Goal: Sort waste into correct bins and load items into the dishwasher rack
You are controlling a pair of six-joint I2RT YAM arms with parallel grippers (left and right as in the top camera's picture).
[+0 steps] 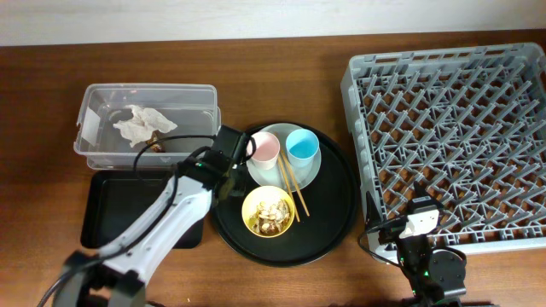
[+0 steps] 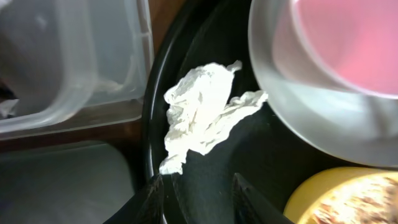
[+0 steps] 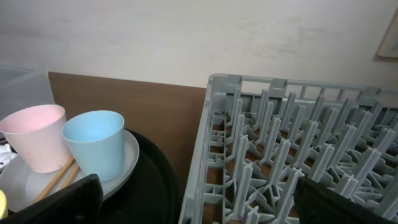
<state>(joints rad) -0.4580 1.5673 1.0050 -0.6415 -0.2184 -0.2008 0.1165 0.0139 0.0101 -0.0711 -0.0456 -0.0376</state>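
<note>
Overhead view, biggest first. Dishwasher rack (image 1: 448,145) fills the table's right side, from far edge to near edge; nothing loaded yet, pegs all bare. Round black tray (image 1: 328,222) sits mid-table, toward the near edge. Clear plastic box (image 1: 149,87) is far-left, w/ the shallow black tray (image 1: 111,205) right beside it on the near side; that one looks bare.

On the round tray: grey-white plate (image 1: 311,166) carrying the pink cup (image 1: 264,149) and light-blue cup (image 1: 301,147) side by side, chopsticks (image 1: 294,183) slanting off the plate, and the yellow bowl (image 1: 247,209) on the near side holding the food scraps (image 1: 269,213).

Waste: one crumpled tissue (image 1: 143,126) is in the clear box. A second tissue (image 2: 199,112) lies on the round tray's left rim, btwn box and plate.

Left gripper (image 2: 202,190) hangs just above that tissue, fingers partly open, nothing held. Right gripper (image 3: 196,202) is parked by the rack's near edge, fingers spread wide, empty.

Judgement: early stage. Approx one tissue sorted; second tissue, the scraps and all five dish items are left to do.
</note>
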